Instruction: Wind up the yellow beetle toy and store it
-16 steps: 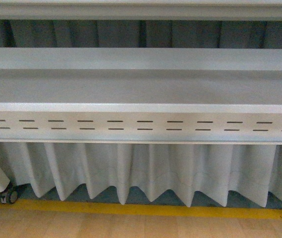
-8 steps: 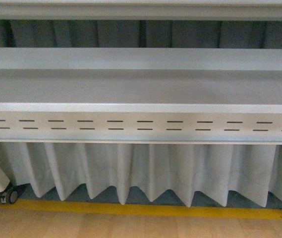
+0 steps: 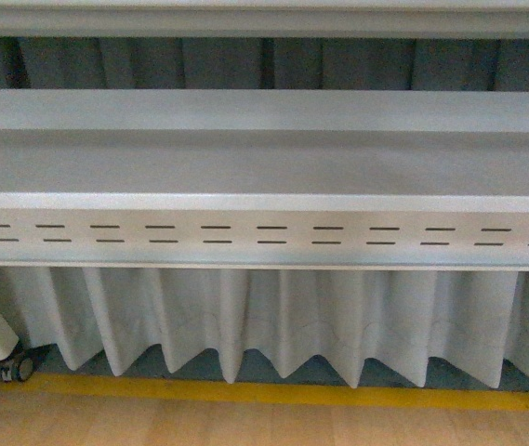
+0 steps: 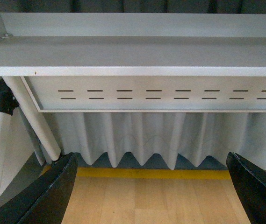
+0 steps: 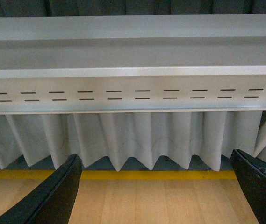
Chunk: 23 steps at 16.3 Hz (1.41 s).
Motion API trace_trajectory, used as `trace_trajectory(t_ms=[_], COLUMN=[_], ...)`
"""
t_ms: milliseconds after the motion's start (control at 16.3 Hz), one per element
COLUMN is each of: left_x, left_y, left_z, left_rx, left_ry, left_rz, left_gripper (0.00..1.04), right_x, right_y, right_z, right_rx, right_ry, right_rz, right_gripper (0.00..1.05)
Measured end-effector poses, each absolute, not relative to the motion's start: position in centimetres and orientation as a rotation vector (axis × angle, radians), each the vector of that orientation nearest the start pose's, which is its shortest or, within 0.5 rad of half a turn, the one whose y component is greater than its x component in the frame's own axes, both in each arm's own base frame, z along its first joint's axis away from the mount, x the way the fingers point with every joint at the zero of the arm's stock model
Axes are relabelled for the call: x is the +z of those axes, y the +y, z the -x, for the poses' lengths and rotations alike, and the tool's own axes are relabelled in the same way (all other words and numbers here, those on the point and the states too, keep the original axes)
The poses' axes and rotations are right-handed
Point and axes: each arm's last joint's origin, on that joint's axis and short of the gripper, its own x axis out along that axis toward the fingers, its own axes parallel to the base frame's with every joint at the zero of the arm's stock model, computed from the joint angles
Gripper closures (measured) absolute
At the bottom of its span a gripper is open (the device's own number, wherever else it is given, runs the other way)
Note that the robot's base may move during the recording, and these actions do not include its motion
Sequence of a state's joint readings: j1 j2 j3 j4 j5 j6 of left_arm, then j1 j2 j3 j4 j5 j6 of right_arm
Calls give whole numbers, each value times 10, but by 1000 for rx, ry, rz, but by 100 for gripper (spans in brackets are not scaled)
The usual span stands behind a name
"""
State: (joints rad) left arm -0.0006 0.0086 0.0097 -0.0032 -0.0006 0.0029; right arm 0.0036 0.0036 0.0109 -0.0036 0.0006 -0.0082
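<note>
Shifted only a hair since a second ago: caster (image 3: 13, 369) under the left end of the counter (image 3: 264, 167). No sight of the toy in any view. Released, holding nothing: left end effector (image 4: 150, 158), black fingers (image 4: 44, 196) spread wide, facing the counter's slotted front. Likewise released and empty: right end effector (image 5: 156, 156). Beneath the counter, pleated skirt (image 3: 273, 316); in front of the counter, yellow stripe (image 3: 273, 394) on wood floor (image 3: 245, 426).

Grey slotted shelf (image 3: 264, 163), wooden floor (image 3: 245, 426), yellow stripe (image 3: 273, 394)
</note>
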Motion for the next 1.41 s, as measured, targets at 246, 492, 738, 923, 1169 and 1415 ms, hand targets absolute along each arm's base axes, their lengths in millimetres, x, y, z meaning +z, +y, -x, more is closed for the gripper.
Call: trace_trajectory(t_ms=[246, 492, 738, 923, 1169, 1415], left_x=[166, 166, 166, 166, 166, 166], left_y=[0, 0, 0, 0, 0, 0], left_z=[-98, -98, -98, -98, -98, -98], left_rx=[0, 0, 0, -4, 0, 0], left_ry=[2, 2, 5, 4, 2, 2], left_rz=[-3, -3, -3, -4, -2, -2], left_gripper=[7, 7, 7, 7, 7, 7], right_x=[167, 167, 166, 166, 167, 167], right_y=[0, 0, 0, 0, 0, 0], right_z=[-97, -97, -97, -97, -97, -97], right_rx=[3, 3, 3, 3, 3, 3], right_ry=[-4, -4, -1, -2, -4, -3], right_rz=[8, 8, 8, 8, 8, 8], right_gripper=[7, 7, 7, 7, 7, 7])
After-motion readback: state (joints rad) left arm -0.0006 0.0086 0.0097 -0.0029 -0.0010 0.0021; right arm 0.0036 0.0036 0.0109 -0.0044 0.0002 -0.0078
